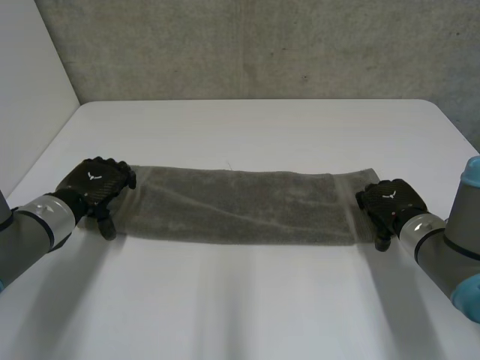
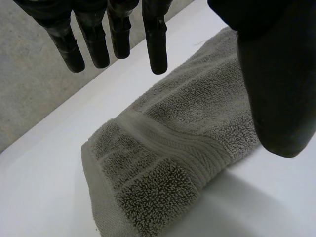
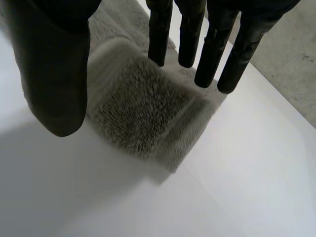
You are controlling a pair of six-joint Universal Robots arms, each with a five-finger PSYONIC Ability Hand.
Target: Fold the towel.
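Observation:
A grey towel (image 1: 240, 206) lies flat on the white table (image 1: 247, 127) as a long narrow strip running left to right. My left hand (image 1: 97, 184) hovers at the strip's left end. In the left wrist view its fingers (image 2: 158, 44) are straight and its thumb (image 2: 276, 89) stands apart, with the towel's banded end (image 2: 173, 148) below them, not pinched. My right hand (image 1: 386, 199) is at the strip's right end. There its straight fingers (image 3: 212, 54) and thumb (image 3: 54, 74) straddle the towel's end (image 3: 143, 113) without closing on it.
Bare table surface stretches in front of and behind the towel. A grey wall (image 1: 262, 45) rises behind the table's far edge, and a light panel (image 1: 30, 90) stands at the left.

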